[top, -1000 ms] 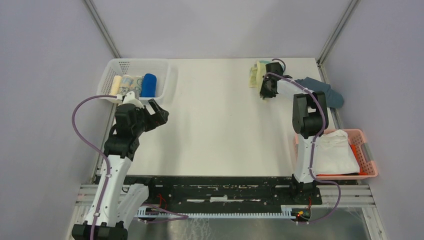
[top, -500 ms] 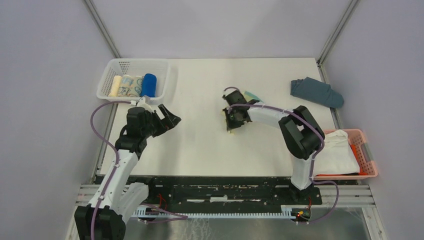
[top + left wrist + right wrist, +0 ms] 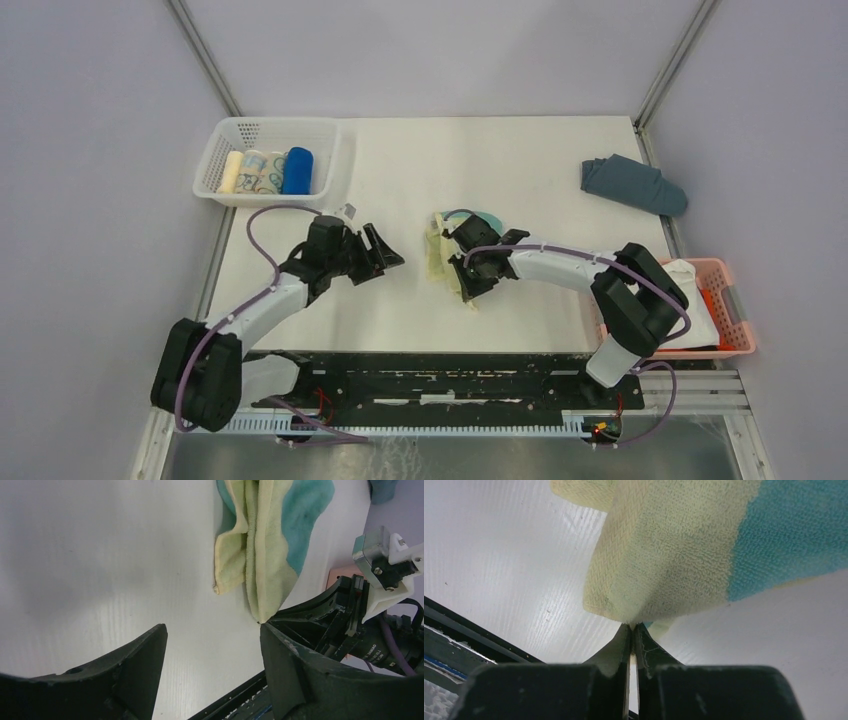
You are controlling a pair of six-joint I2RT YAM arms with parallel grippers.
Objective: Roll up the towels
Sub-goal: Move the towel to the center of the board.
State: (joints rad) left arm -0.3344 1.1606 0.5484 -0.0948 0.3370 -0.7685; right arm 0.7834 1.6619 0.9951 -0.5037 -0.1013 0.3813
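Your right gripper (image 3: 631, 626) is clenched on an edge of the yellow-and-teal towel (image 3: 438, 252), which lies bunched at mid-table between the two arms. Your left gripper (image 3: 388, 256) hangs released just beside it, jaws apart, holding nothing. The royal blue towel (image 3: 297, 170) sits rolled in the white basket (image 3: 270, 122). You seem to be at the laying-out step. Next, spread the cloth flat, which calls for the left fingers on a free corner. Small white writing shows on the right arm's black motor.

Bare tabletop (image 3: 412, 235) is seen between the left gripper (image 3: 388, 250) and the yellow-and-teal towel (image 3: 437, 255); the upper left is blocked by a white basket (image 3: 215, 160), the lower right by a pink basket (image 3: 738, 318).
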